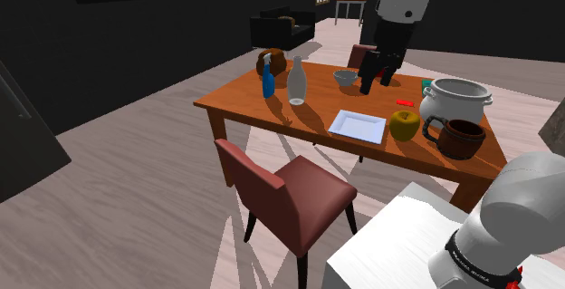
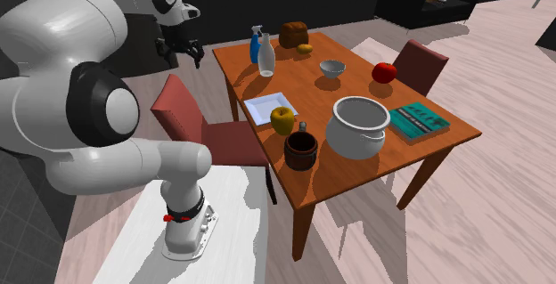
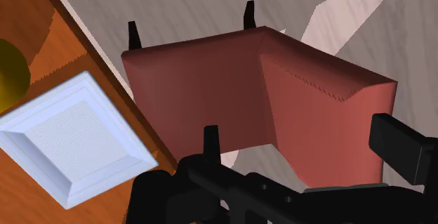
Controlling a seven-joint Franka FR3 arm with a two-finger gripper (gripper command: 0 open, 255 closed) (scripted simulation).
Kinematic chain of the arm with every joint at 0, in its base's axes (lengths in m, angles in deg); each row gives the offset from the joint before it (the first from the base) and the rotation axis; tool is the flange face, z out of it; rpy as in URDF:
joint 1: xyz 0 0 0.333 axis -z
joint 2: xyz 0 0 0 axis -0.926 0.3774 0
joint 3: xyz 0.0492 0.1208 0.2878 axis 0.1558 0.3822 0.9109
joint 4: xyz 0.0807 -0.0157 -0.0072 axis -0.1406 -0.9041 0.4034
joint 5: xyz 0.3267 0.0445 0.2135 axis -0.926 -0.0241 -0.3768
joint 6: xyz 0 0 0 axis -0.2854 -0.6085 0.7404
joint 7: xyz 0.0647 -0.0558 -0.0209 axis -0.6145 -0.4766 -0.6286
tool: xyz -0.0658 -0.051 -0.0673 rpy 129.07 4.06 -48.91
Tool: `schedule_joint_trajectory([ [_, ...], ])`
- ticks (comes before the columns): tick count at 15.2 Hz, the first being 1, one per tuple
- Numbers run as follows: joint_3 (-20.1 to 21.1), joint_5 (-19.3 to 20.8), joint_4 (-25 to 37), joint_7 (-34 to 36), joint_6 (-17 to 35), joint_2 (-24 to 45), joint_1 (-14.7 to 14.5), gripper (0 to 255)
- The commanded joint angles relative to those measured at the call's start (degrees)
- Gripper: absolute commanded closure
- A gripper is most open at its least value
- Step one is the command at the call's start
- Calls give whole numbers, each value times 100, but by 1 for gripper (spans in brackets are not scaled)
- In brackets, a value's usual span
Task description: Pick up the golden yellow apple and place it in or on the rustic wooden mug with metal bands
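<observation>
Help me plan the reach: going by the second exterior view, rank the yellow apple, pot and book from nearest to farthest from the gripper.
1. Yellow apple, by the table edge on the gripper side.
2. Pot, in the middle, beyond the apple.
3. Book, at the far edge.

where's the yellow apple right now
In the shoulder view the yellow apple sits on the table between the white square plate on its left and the brown mug on its right.
</observation>
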Motion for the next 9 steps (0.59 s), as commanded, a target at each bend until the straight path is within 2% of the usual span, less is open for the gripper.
schedule_joint_trajectory([
  [1,0,0,0,0,0,0,0,0],
  [9,-260,559,-402,367,964,574,681,0],
])
